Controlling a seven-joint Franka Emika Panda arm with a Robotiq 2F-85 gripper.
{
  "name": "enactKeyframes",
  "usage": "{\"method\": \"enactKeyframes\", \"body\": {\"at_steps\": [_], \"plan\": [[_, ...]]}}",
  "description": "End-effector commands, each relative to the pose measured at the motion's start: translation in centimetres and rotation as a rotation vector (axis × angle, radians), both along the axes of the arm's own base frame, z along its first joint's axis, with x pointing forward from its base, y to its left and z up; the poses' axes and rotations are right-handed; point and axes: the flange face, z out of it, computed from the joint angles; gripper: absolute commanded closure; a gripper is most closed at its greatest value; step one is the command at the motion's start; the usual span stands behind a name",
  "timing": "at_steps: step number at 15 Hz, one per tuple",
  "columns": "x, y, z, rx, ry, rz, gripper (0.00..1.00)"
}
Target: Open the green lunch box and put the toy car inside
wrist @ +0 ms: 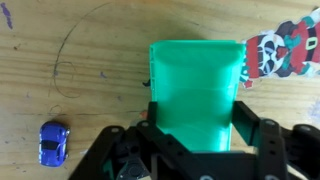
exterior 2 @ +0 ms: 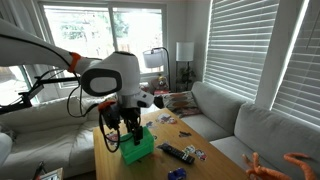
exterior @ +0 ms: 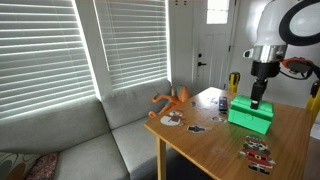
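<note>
The green lunch box (wrist: pixel 195 90) lies closed on the wooden table (wrist: pixel 90 60); it shows in both exterior views (exterior: pixel 250 113) (exterior 2: pixel 139 146). My gripper (wrist: pixel 200 118) hangs straight over its near end, closed on the lid's near edge and holding it. In the exterior views it is at the box top (exterior: pixel 260 97) (exterior 2: pixel 124 133). The toy car (wrist: pixel 53 143) is small and blue and sits on the table well off to the box's left in the wrist view, apart from it.
A picture card (wrist: pixel 285 45) lies against the box's far right corner. More cards (exterior: pixel 258 152) and dark flat pieces (exterior 2: pixel 182 152) lie on the table. An orange toy (exterior: pixel 172 100) sits at the table edge by the grey couch (exterior: pixel 100 135).
</note>
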Motion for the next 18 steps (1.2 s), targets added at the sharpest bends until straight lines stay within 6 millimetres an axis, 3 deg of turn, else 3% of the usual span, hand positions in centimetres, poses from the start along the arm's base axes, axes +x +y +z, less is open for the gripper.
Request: {"method": "enactKeyframes", "body": {"at_steps": [1,14,15,18], "plan": [[0.4,-0.4,0.1,0.155,-0.042,-0.039,0.5],[1.1,-2.0,-2.5,0.604,-0.051,-0.239,0.5],[0.7,-2.0,-1.6,0.538,-0.064,-0.232,0.25],[0.8,-2.2,-1.8,0.571,-0.065,-0.246,0.25]]}}
